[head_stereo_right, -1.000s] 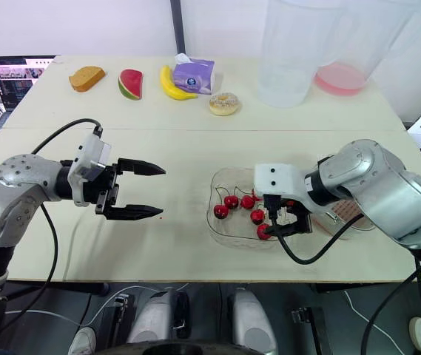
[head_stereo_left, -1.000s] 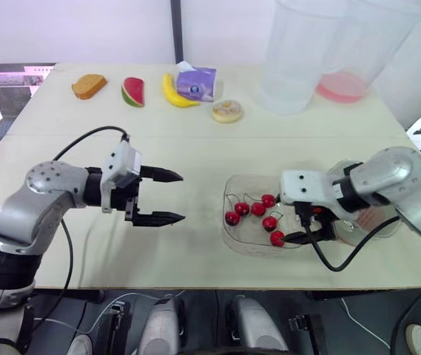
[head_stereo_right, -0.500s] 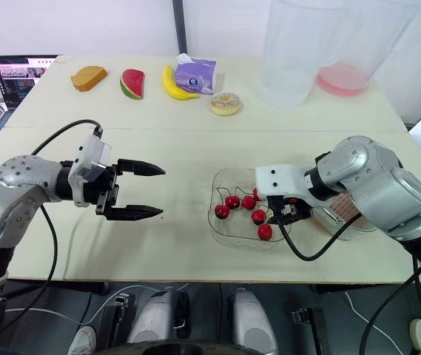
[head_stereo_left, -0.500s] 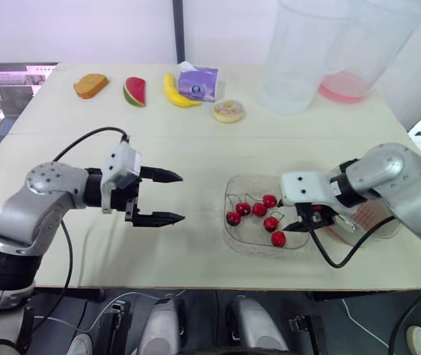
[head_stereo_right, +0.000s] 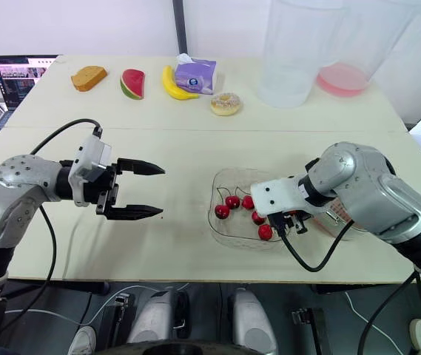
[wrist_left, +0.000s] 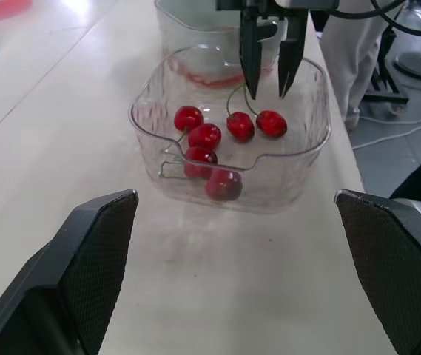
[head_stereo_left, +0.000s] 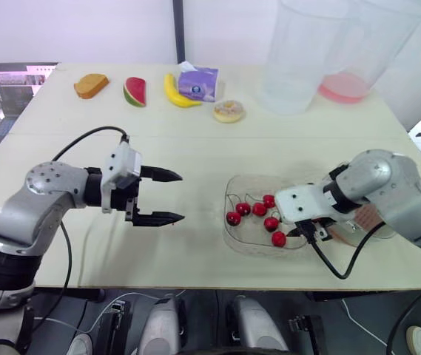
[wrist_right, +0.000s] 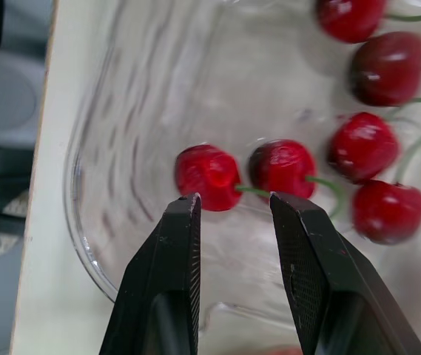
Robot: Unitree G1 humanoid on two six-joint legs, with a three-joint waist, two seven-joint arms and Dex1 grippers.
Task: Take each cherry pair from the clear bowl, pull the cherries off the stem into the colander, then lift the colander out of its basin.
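Glossy red cherries [wrist_left: 205, 135] lie in clear bowl [wrist_left: 291, 176]

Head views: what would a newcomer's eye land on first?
The red cherries in the clear bowl, near right on the table, with the right gripper poised just above them, jaws open. The left gripper hangs open over the table to the bowl's left. A row of toy foods lines the far edge.

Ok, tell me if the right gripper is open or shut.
Open: the right gripper has its fingers standing apart, over the cherries in the bowl.
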